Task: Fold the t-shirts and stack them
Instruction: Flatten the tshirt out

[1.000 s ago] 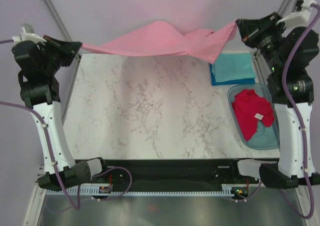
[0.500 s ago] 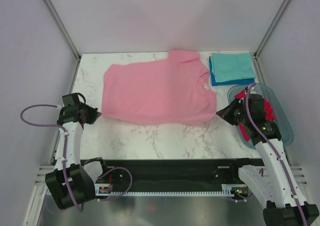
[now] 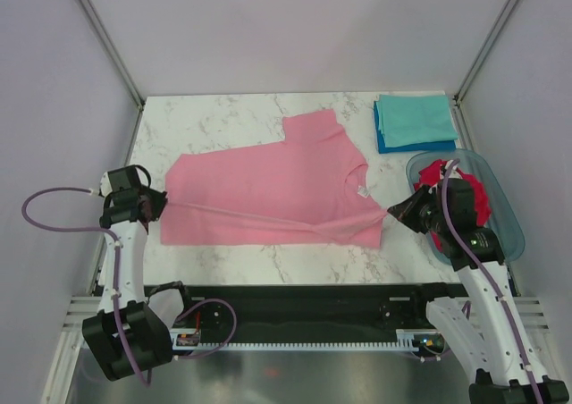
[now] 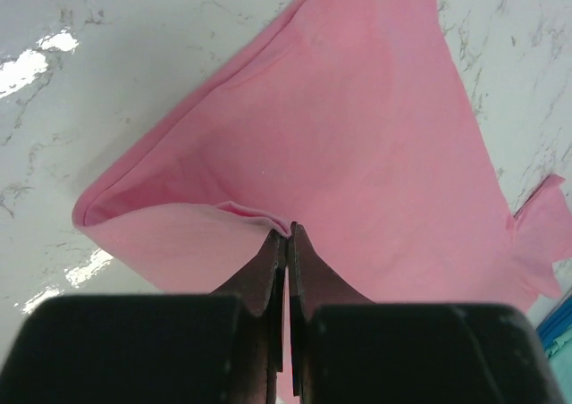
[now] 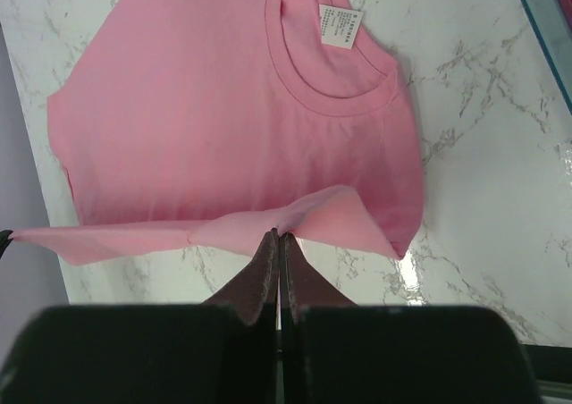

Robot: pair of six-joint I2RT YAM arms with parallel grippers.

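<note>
A light pink t-shirt lies spread across the marble table, collar and white tag toward the right, its near hem pulled taut between both arms. My left gripper is shut on the shirt's near-left edge. At the near-right corner my right gripper pinches a raised fold of the same shirt. The collar with its tag shows in the right wrist view. A crimson red t-shirt sits in the tub, partly hidden by the right arm. Folded teal and blue t-shirts lie stacked at the back right.
A clear bluish plastic tub stands at the table's right edge, beside the right arm. Grey walls and metal frame posts close in the table on three sides. Bare marble lies at the back left and along the front edge.
Both arms came down from high at the back to low near the front, drawing the pink shirt out of the air and laying it flat on the table. Both stayed shut.
</note>
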